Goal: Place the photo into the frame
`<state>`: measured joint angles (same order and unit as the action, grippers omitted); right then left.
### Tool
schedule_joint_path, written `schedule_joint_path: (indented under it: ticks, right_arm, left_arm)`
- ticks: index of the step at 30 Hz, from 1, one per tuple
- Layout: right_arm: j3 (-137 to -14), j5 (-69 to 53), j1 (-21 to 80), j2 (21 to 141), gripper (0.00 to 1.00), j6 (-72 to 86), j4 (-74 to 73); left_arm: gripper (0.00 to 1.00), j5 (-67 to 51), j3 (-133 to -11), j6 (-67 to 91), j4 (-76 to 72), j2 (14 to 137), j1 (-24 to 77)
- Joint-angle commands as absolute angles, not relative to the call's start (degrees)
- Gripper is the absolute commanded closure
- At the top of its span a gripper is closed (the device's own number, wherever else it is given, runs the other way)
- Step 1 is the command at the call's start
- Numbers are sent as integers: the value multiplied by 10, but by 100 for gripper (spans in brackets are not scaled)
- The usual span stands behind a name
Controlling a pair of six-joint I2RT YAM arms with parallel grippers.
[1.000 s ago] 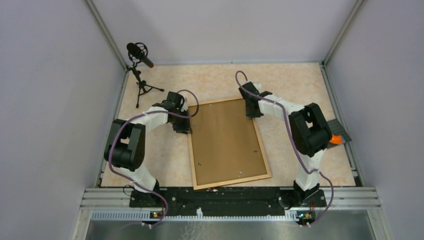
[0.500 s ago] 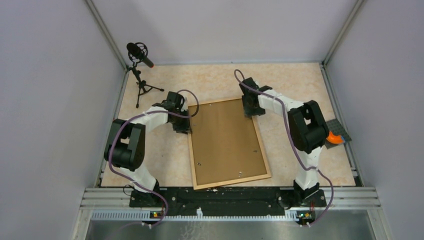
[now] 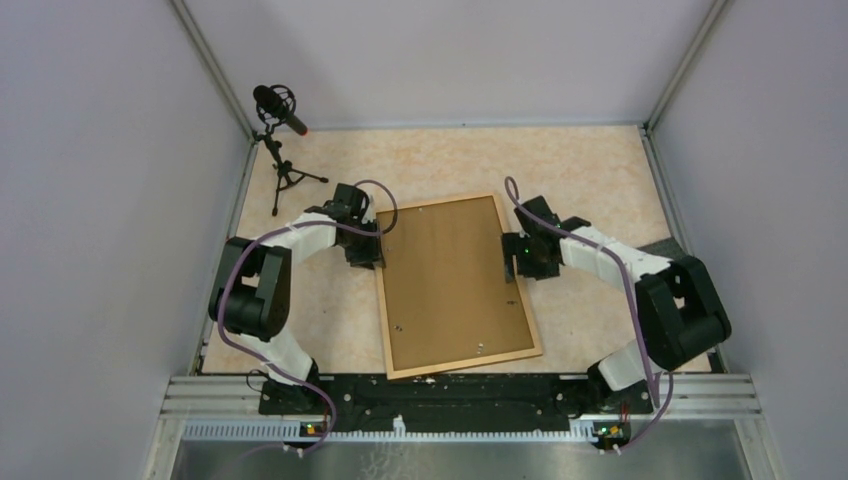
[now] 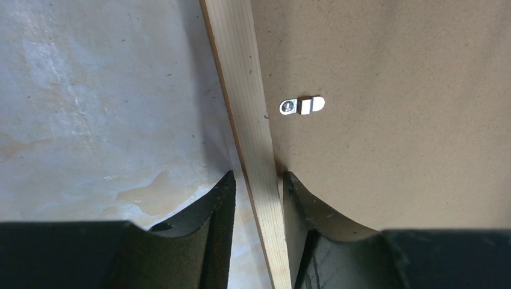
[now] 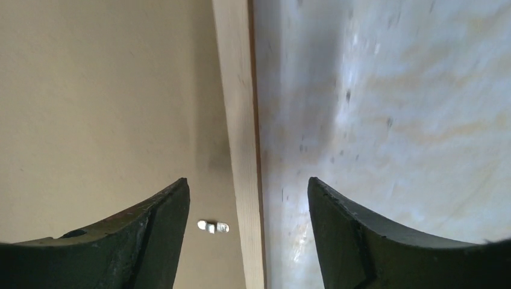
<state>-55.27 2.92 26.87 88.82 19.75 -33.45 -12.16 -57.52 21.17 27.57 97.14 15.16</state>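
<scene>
The frame (image 3: pixel 466 364), thin light wood, lies back-up on the table with a brown backing board (image 3: pixel 452 285) filling it. The photo is hidden. My left gripper (image 3: pixel 372 250) straddles the left moulding (image 4: pixel 244 90). Its inner finger (image 4: pixel 301 205) touches the wood and the outer finger stands off with a gap, so the left gripper (image 4: pixel 258 186) is open. A small metal turn clip (image 4: pixel 301 106) sits on the board just ahead. My right gripper (image 3: pixel 512 262) hangs over the right moulding (image 5: pixel 240 108); the right gripper (image 5: pixel 248 192) is wide open, touching nothing, with a clip (image 5: pixel 214 227) below it.
A microphone on a small tripod (image 3: pixel 280 110) stands at the far left corner. Grey enclosure walls close in the table on three sides. A dark pad (image 3: pixel 668 248) lies at the right edge behind my right arm. A metal rail (image 3: pixel 460 395) runs along the near edge.
My right gripper has left the frame's far right corner, moved nearer along the right moulding and opened wide. The left jaws have loosened a little; the left arm stays put.
</scene>
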Motion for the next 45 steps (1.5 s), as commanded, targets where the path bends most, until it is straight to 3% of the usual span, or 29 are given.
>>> schedule_joint_path:
  ticks: [1, 4, 6, 9, 14, 17, 20, 22, 24, 25, 27, 30, 33, 38, 45]
  right_arm:
    - [-485, -2, 272, 831, 38, 247, -295]
    - [-480, -2, 275, 841, 55, 239, -280]
    - [-480, 17, 276, 857, 60, 232, -258]
    - [-496, 35, 277, 892, 76, 224, -231]
    - [-592, 94, 276, 958, 100, 191, -228]
    - [-653, 119, 276, 978, 99, 182, -265]
    - [-680, 124, 276, 962, 84, 178, -290]
    - [-677, 117, 277, 933, 66, 170, -298]
    - [-651, 87, 277, 894, 37, 150, -292]
    - [-636, 69, 277, 876, 27, 138, -290]
    - [-602, 48, 277, 848, 19, 114, -297]
    - [-558, 36, 277, 835, 18, 82, -290]
    - [-550, 15, 278, 854, 23, 67, -286]
    - [-549, -9, 294, 884, 47, 60, -269]
    - [-546, -2, 309, 925, 47, 63, -244]
  left_arm:
    - [61, -124, -582, 218, 280, 975, 151]
    - [62, -118, -580, 217, 278, 970, 151]
    - [62, -118, -578, 216, 279, 968, 151]
    - [63, -120, -577, 215, 278, 965, 151]
    - [68, -135, -558, 259, 278, 948, 151]
    - [69, -129, -550, 276, 286, 934, 150]
    - [71, -93, -540, 271, 292, 918, 145]
    - [73, -81, -538, 257, 296, 917, 140]
    - [75, -81, -540, 243, 298, 922, 136]
    - [75, -82, -541, 239, 299, 925, 134]
    - [76, -83, -544, 236, 298, 934, 133]
    - [78, -95, -543, 237, 291, 943, 131]
    - [78, -104, -544, 239, 287, 943, 130]
    - [79, -100, -538, 237, 287, 937, 129]
    - [80, -103, -537, 238, 285, 938, 128]
